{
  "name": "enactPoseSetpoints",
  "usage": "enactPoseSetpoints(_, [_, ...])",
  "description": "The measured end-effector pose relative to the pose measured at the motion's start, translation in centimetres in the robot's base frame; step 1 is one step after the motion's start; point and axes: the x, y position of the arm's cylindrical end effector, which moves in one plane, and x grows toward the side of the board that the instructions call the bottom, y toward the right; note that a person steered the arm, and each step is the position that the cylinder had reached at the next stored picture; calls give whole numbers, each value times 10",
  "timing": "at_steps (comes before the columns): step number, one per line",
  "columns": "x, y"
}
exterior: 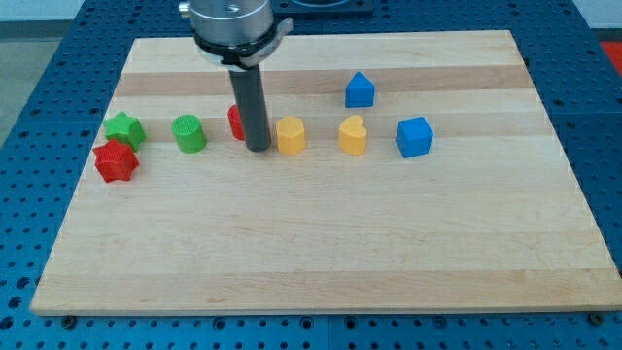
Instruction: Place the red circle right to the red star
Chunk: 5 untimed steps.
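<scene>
The red circle (pixel 235 122) stands in the row of blocks left of centre, mostly hidden behind my rod. My tip (pixel 258 149) rests on the board just right of and below it, touching or nearly touching it. The red star (pixel 116 161) lies at the view's left, below the green star (pixel 124 128). A green cylinder (pixel 190 133) stands between the stars and the red circle.
A yellow hexagon block (pixel 291 135) sits just right of my tip. Further right are a yellow heart (pixel 353 135), a blue cube (pixel 414 137) and a blue house-shaped block (pixel 360 90). The wooden board (pixel 321 253) lies on a blue perforated table.
</scene>
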Motion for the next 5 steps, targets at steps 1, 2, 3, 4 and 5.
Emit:
enactPoseSetpoints(1, [-7,19])
enactPoseSetpoints(2, [-25,34])
enactPoseSetpoints(3, [-40,34])
enactPoseSetpoints(4, [-49,27])
enactPoseSetpoints(5, [-50,13])
